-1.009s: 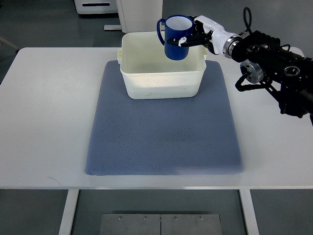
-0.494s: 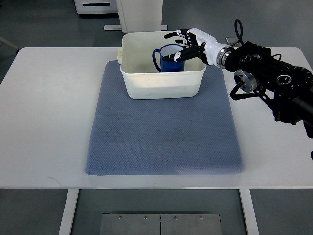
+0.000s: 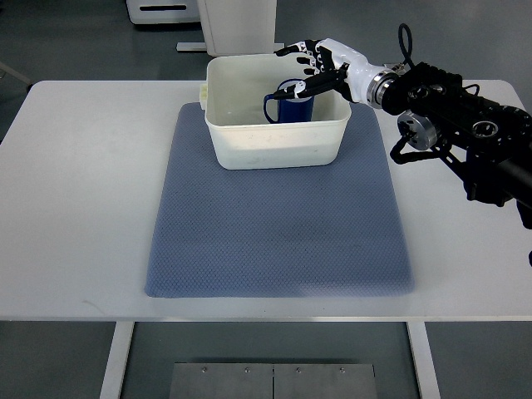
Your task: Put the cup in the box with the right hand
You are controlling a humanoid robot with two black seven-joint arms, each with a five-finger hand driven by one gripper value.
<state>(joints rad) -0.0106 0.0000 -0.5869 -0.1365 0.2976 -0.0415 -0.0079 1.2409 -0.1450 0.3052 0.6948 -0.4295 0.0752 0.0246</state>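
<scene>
- The right hand [image 3: 320, 65] is reaching in from the right edge and hovering over the far right part of the box [image 3: 276, 143].
- Its fingers [image 3: 301, 48] are fanning out, spread apart; the upper ones are pointing left above the far rim of the box, and a lower digit is angling down toward the rim of the cup [image 3: 290, 103].
- Whether that lower fingertip is touching the cup rim or sitting just above it cannot be told from this view; nothing is being wrapped or pinched.
- The cup, dark blue, is standing upright inside the box, toward the front right, with its handle pointing left and its opening facing up.
- The box, a cream rectangular tub with an open top, is resting on the far end of the blue-grey mat [image 3: 279, 224].
- The mat is lying flat on the white tabletop [image 3: 83, 191], its long sides running toward the camera.
- The black forearm [image 3: 465, 125], with its cable loop near the wrist, is stretching across the right side of the tabletop, clear of the mat.
- Beyond the far edge of the tabletop, a white cabinet base [image 3: 237, 21] is standing on the grey floor.
</scene>
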